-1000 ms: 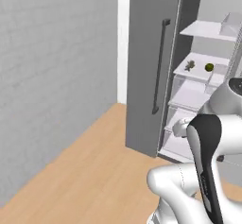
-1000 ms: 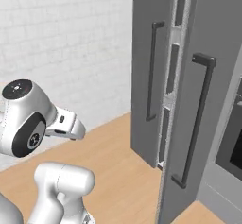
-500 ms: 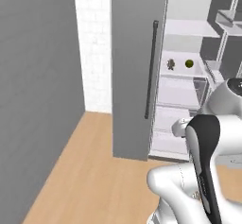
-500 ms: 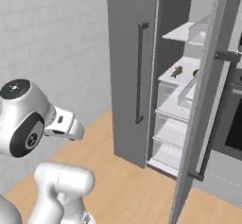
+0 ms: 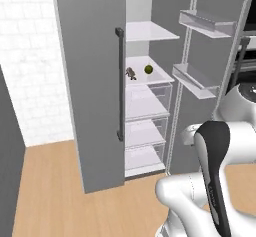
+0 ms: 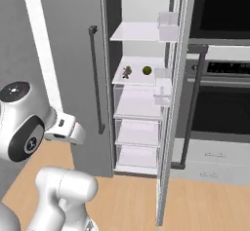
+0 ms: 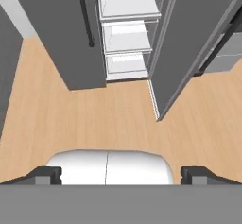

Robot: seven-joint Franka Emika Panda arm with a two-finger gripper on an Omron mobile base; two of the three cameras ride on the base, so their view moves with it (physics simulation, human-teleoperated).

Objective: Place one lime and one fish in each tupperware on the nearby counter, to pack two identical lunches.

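Note:
Inside the open fridge, a small round yellow-green lime (image 5: 148, 69) lies on a white middle shelf (image 5: 160, 77). A small grey-brown fish (image 5: 131, 73) lies just left of it, a short gap apart. The right base view shows the same lime (image 6: 147, 70) and fish (image 6: 127, 72) on that shelf. My gripper (image 7: 121, 175) is open, its dark fingertips (image 7: 45, 175) wide apart with nothing between them. It hangs over the wooden floor, well short of the fridge. The tupperware and the counter are out of view.
The fridge's left door (image 5: 90, 81) with its long dark handle is shut and the right door (image 5: 210, 81) with shelf bins stands open. Clear drawers (image 6: 136, 130) sit below the food shelf. A dark oven (image 6: 224, 79) over grey drawers stands to the right.
The whole picture has swung as the base turned, so the fridge interior now faces the cameras more squarely. The lime and fish rest on the same shelf. The gripper stays open.

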